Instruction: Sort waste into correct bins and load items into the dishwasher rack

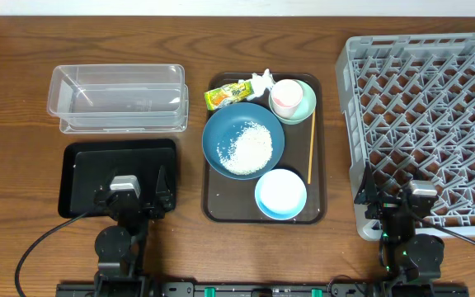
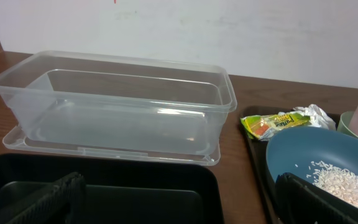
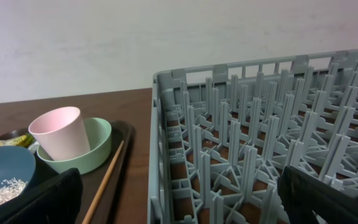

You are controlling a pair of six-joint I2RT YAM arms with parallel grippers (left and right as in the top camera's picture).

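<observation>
A dark blue plate (image 1: 219,136) lies flat, with white rice (image 1: 246,148) heaped loosely toward its middle. At its 12 o'clock lies a yellow-green snack wrapper (image 1: 228,93), and a crumpled white tissue (image 1: 262,79) touches the wrapper's right end. At 1 o'clock a mint green bowl (image 1: 308,106) holds a pink cup (image 1: 285,96), mouth up. A light blue bowl (image 1: 280,194) sits just beside the plate at 5 o'clock. A thin wooden chopstick (image 1: 311,148) lies at 3 o'clock, pointing 12 to 6. The clear tub (image 1: 64,95) is at 10 o'clock and the black tray (image 1: 81,165) at 8. The grey rack (image 1: 435,115), pegs upward, stands beyond the chopstick at 3 o'clock.
</observation>
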